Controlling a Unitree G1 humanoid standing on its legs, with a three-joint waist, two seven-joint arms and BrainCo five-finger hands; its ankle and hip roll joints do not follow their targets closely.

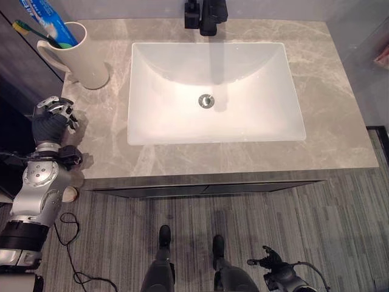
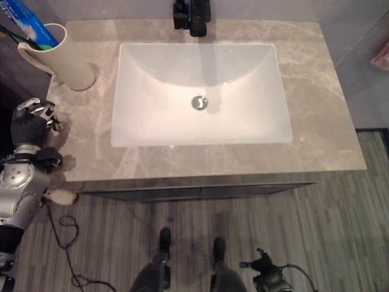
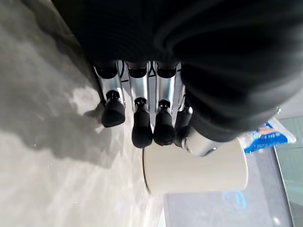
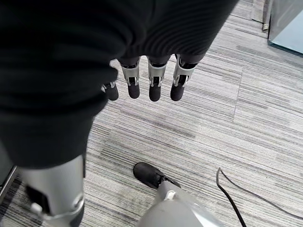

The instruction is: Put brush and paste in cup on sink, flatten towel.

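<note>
Left hand [image 1: 51, 118] near cup [image 1: 85, 58], seemingly empty.

A tall cream cup [image 1: 85, 58] with a handle stands upright on the grey marbled counter [image 1: 340, 115], at the far left corner, just beside the left rim of the white basin [image 1: 213, 91] and apart from it. Its handle points away from the basin. Inside the cup, a blue and white toothpaste tube [image 1: 51, 21] leans away from the basin, its upper end rising well above the rim. Beside the tube, a toothbrush [image 1: 33, 33] with what looks like a green and yellow handle also slants out of the cup away from the basin.
</note>
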